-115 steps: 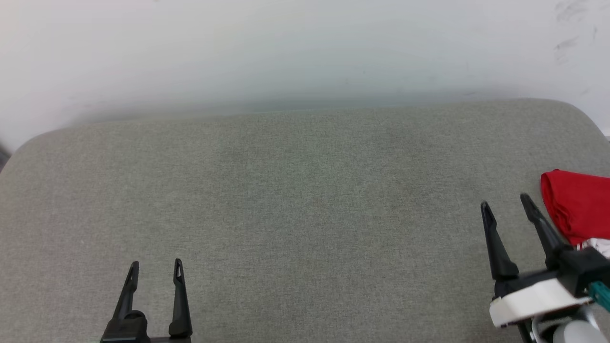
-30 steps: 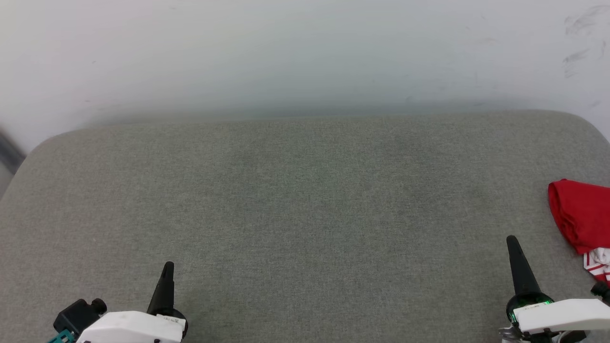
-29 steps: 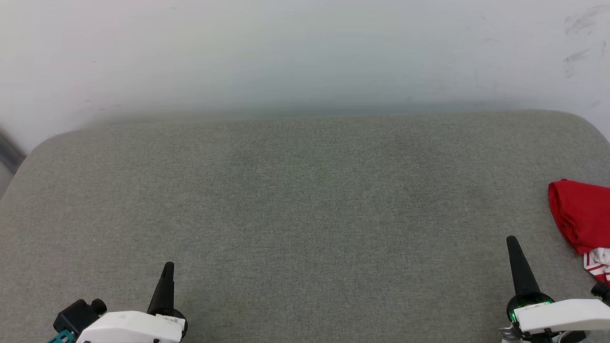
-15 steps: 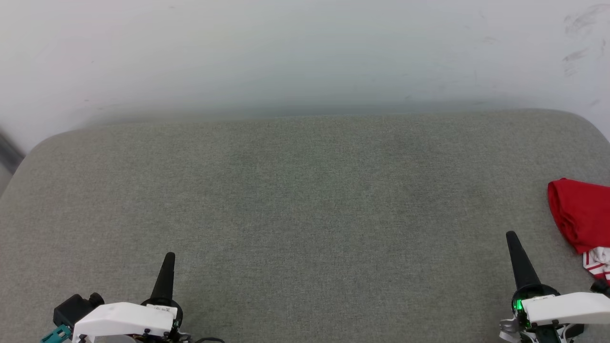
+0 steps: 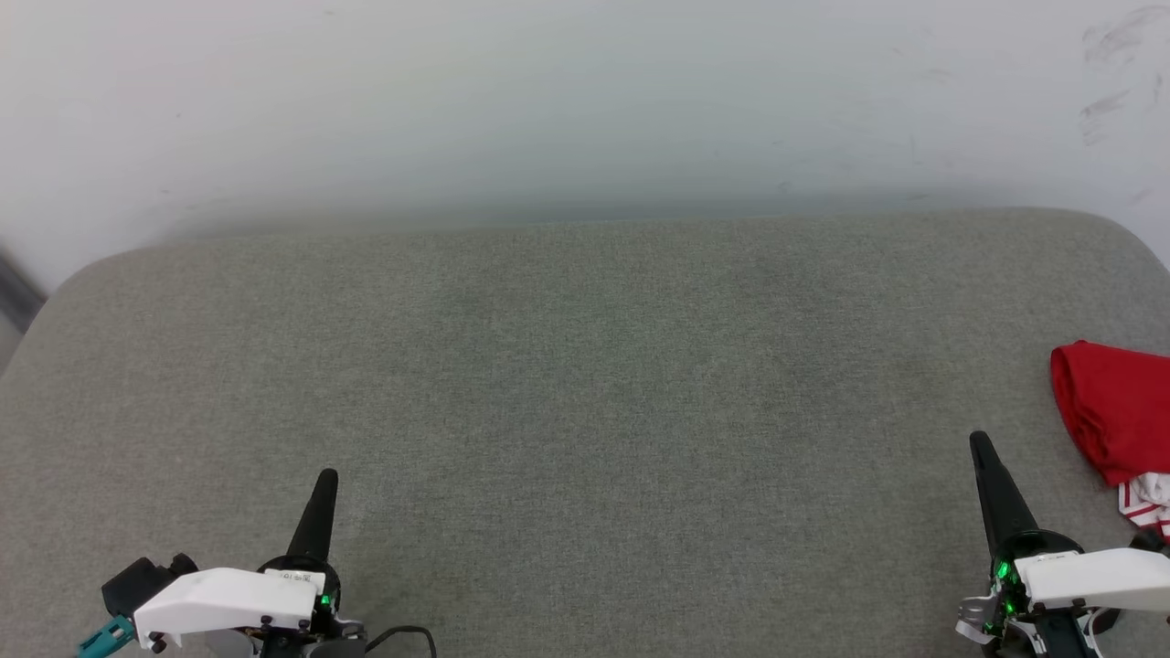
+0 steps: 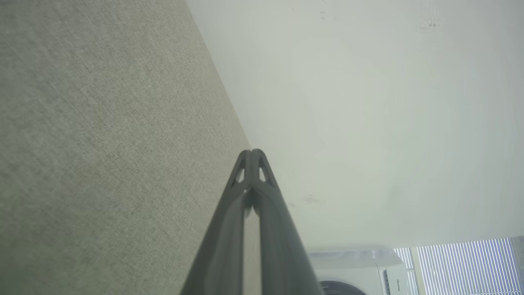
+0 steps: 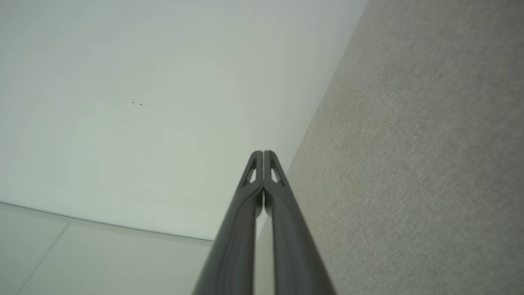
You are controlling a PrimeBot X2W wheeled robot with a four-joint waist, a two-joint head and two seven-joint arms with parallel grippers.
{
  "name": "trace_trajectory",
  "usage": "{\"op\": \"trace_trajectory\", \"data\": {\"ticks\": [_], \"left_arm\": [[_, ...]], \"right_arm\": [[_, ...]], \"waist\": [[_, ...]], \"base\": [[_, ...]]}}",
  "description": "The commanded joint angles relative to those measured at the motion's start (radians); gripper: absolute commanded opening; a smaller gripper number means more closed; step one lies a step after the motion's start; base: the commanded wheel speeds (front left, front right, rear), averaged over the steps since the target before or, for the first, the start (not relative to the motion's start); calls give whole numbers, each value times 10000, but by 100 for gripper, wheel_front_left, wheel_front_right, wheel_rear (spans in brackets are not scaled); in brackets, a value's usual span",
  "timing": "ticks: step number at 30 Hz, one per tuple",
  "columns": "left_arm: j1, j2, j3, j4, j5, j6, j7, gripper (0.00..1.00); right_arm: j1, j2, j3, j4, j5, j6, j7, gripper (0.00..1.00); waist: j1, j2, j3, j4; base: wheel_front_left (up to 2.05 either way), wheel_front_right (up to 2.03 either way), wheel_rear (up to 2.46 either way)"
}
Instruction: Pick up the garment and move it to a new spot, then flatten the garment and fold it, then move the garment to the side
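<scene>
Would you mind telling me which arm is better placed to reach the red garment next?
The right. The right gripper sits close beside the garment at the grey surface's right edge, while the left gripper is far across it. Both are shut and empty.

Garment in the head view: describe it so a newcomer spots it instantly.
A grey fabric surface runs below a white wall. At its right edge, just right of the right gripper, lies the garment, bunched and cut by the frame. It is the one bright red thing, with red-and-white striped trim at its near end.
</scene>
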Motion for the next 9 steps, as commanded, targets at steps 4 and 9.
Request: {"op": "trace_trajectory", "data": {"ticks": [4,9], "left_arm": [[-281,44,71,41,-510,-93,138,0],[-396,35,113,103,-948,-131,242,0]], "right_arm": [[-277,-42,-55,63,517,-2,134,0],[-333,-31,-86,141,926,-2,256,0]], "waist": [[0,0,6,-3],[0,0,14,-7]], "base": [[0,0,0],[0,0,0]]}}
